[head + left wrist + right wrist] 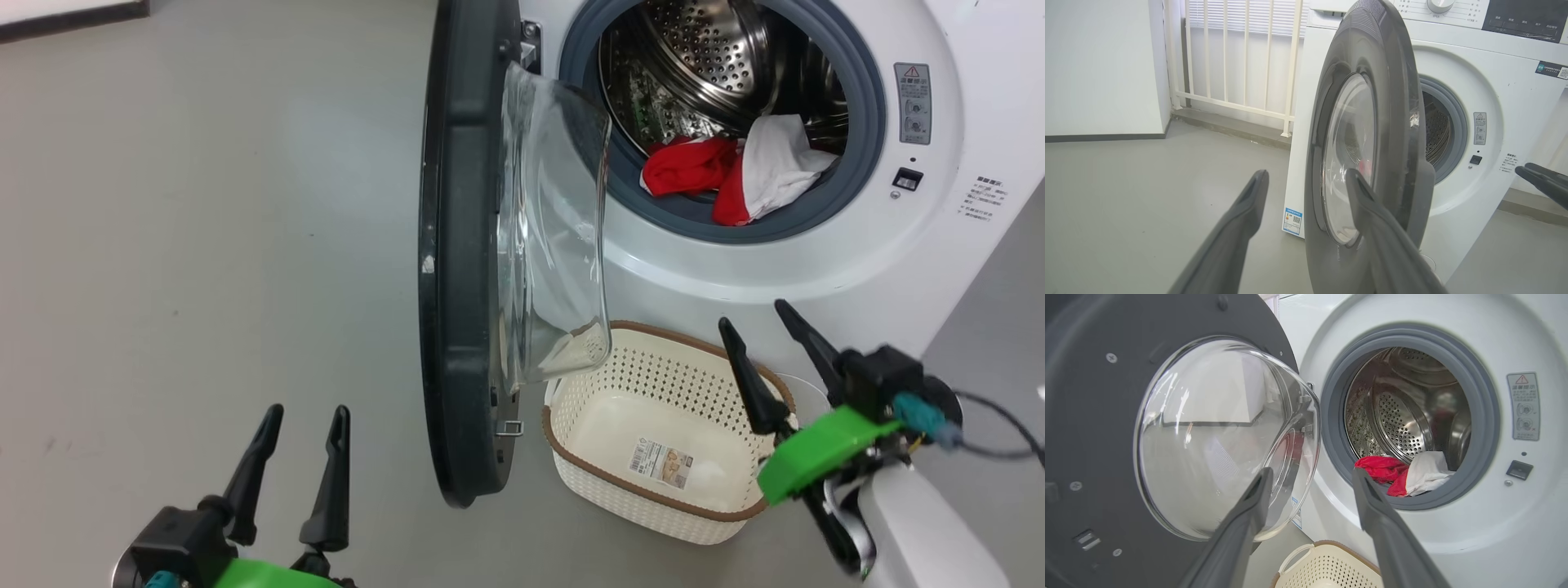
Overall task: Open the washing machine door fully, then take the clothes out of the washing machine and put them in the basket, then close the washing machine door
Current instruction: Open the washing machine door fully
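Observation:
The washing machine (816, 261) stands with its door (461, 245) swung out edge-on, glass bowl bulging toward the drum. Red and white clothes (735, 171) lie at the drum's front lip, seen too as clothes (1404, 475) in the right wrist view. The cream basket (653, 441) sits empty on the floor below the opening. My left gripper (304, 416) is open, low on the outer side of the door (1367, 134), not touching it. My right gripper (755, 314) is open above the basket's right rim, fingers (1376, 498) pointing at the opening.
Grey floor (204, 245) spreads to the left of the door. A white railing (1237, 53) and a white wall stand behind the machine's left side. The door latch and a warning label (913, 102) sit right of the drum opening.

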